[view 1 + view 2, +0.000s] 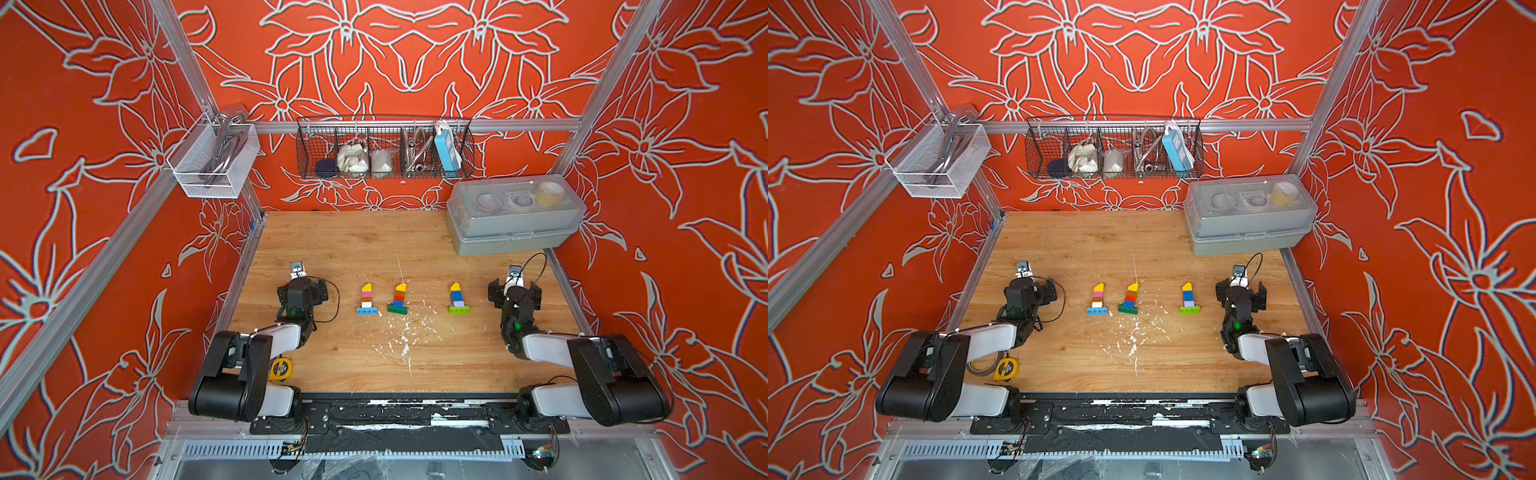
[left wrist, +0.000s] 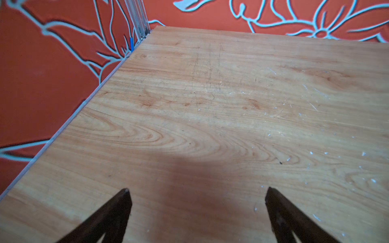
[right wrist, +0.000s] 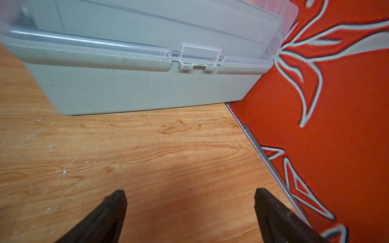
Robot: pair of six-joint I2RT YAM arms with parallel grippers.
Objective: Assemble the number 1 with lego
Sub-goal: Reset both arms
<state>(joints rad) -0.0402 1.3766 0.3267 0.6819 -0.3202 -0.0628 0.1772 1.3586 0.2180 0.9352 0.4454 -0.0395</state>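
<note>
Three lego figures lie flat in a row mid-table in both top views. The left one (image 1: 367, 300) has a light blue plate, white, brown and pink bricks and a yellow tip. The middle one (image 1: 398, 299) has a green plate with blue, red, brown and yellow. The right one (image 1: 458, 299) has a lime plate with lilac, blue and yellow. My left gripper (image 1: 302, 290) (image 2: 197, 189) hovers open to the left of the row, with only bare wood between its fingers. To the right of the row my right gripper (image 1: 515, 291) (image 3: 189, 190) is open and empty too. Neither wrist view shows any lego.
A grey lidded plastic box (image 1: 515, 220) (image 3: 147, 88) stands at the back right, just ahead of the right gripper. A yellow tape measure (image 1: 280, 369) and a tape roll (image 1: 982, 365) lie by the left arm. Wire baskets (image 1: 384, 149) hang on the back rail.
</note>
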